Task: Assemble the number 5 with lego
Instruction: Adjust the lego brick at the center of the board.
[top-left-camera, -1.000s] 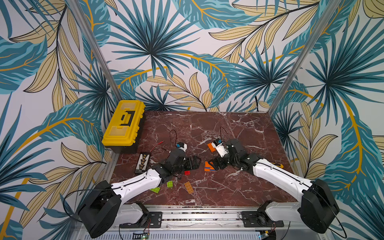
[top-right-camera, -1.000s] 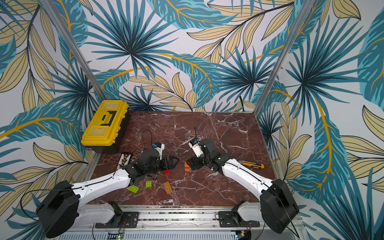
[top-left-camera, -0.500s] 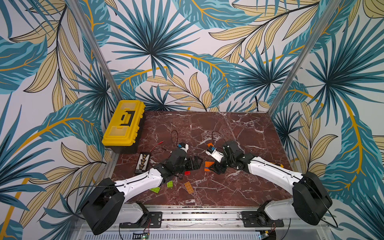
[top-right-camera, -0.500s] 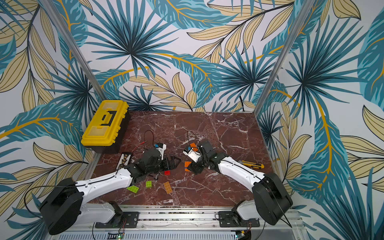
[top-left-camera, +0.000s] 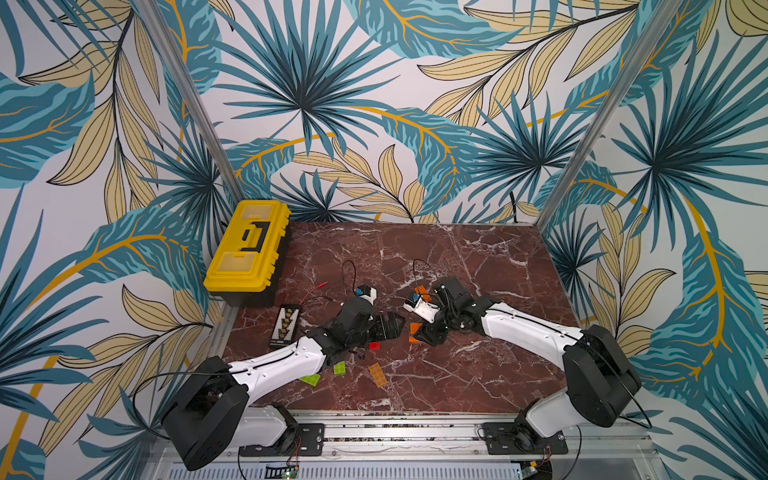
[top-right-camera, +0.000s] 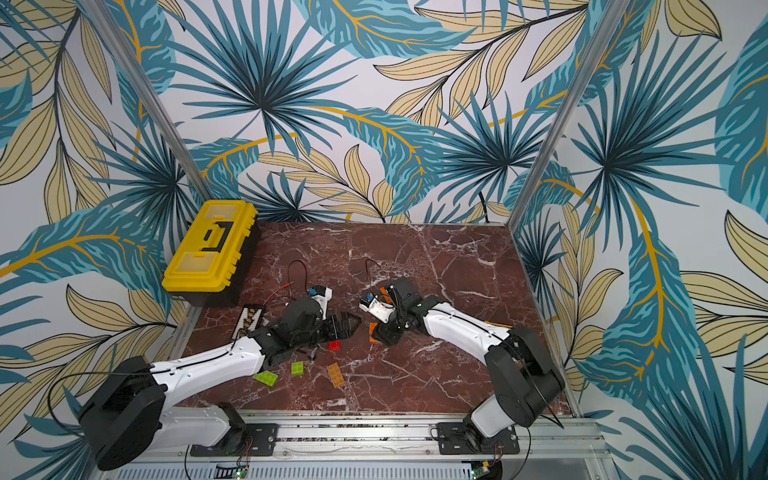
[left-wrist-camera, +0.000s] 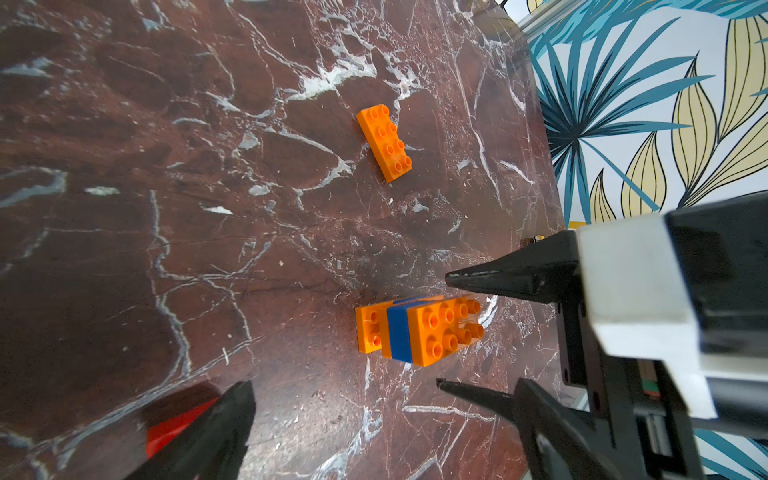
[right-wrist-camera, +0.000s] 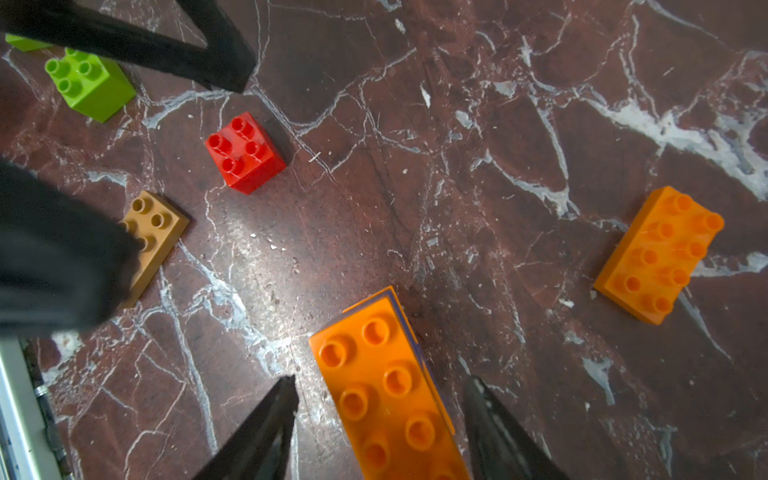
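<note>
Toolbox (top-left-camera: 248, 245): yellow, lid shut, is sitting at the tabletop's far left corner in both top views.
Black strip (top-left-camera: 285, 326): is holding small yellowish pieces, lying just in front of the toolbox.
Tabletop (top-left-camera: 457, 270): red-brown marble, white-veined, is carrying both.
Walls (top-left-camera: 374, 83): leaf-patterned paper is covering them.
Rail (top-left-camera: 395, 432): aluminium, is running along the near edge.

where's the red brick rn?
In both top views the red brick lies loose on the table, close beside the open left hand and left of the orange-and-blue stack that the right hand straddles.
</note>
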